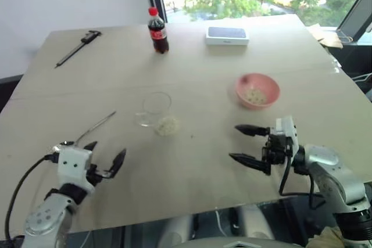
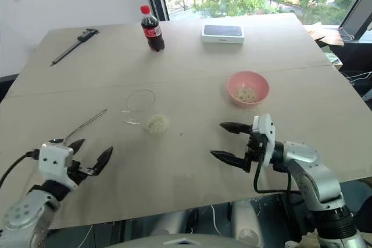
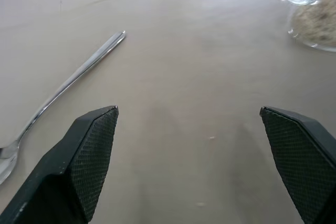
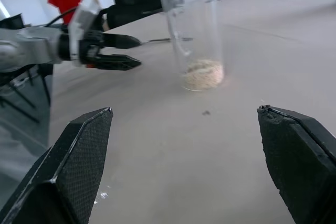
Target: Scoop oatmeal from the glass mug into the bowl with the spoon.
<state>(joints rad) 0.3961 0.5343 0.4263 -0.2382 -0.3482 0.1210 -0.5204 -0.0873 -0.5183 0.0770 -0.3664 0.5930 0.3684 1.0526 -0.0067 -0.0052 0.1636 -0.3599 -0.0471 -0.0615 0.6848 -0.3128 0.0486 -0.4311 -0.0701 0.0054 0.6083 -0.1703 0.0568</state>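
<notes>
The clear glass mug point(image 1: 157, 108) stands upright mid-table with a clump of pale oatmeal point(image 1: 167, 125) in its bottom. To its right, the pink bowl point(image 1: 257, 90) holds some oatmeal too. The silver spoon point(image 1: 96, 127) lies flat on the table left of the mug, its bowl end nearest my left gripper point(image 1: 108, 148). That gripper is open and empty, just short of the spoon. My right gripper point(image 1: 234, 142) is open, empty and points left toward the mug point(image 4: 194, 30), in front of the bowl. In the left wrist view the spoon point(image 3: 68, 82) lies beside one finger.
A cola bottle point(image 1: 157, 30) with a red cap, a white box point(image 1: 227, 35) with a dark top and a dark caliper point(image 1: 78, 47) sit along the far side of the table. A few grains lie on the table in front of the bowl point(image 2: 250, 110).
</notes>
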